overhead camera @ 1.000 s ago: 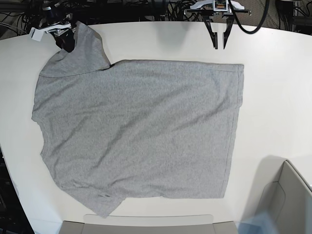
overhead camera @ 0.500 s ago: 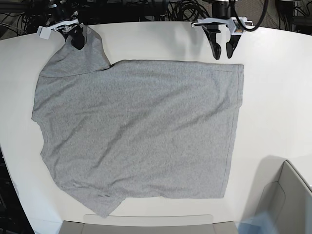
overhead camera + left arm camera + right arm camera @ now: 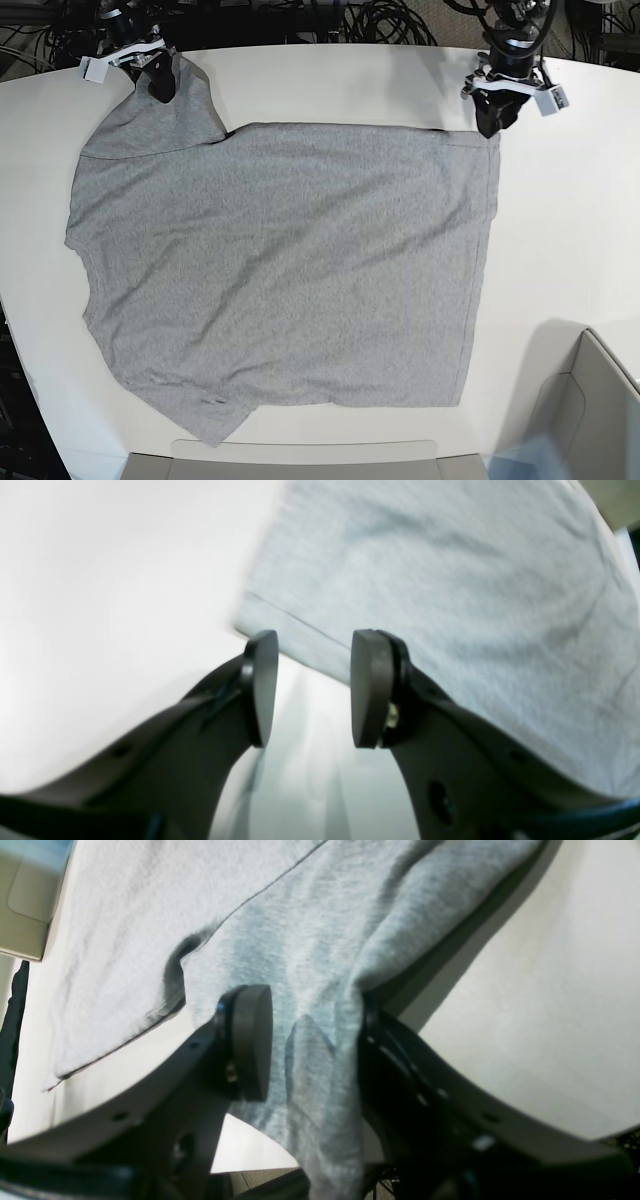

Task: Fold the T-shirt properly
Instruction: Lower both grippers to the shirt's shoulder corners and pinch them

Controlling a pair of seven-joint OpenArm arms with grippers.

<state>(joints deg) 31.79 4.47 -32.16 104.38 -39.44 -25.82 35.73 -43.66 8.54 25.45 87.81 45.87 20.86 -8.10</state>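
Left wrist view: your left gripper (image 3: pixel 312 687) stands with jaws parted, nothing between them; the T-shirt (image 3: pixel 450 590) hem corner lies just beyond the tips, spreading toward 1 o'clock. Right gripper (image 3: pixel 305 1040) has the sleeve cloth running between its jaws, apparently pinched. Base view: the T-shirt lies flat on the table (image 3: pixel 330 85), long axis 3-to-9; left gripper is nearest the hem corner.

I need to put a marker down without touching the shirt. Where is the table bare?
Bare table lies between the T-shirt hem and the bin, and between both grippers at the far edge. The middle is covered.
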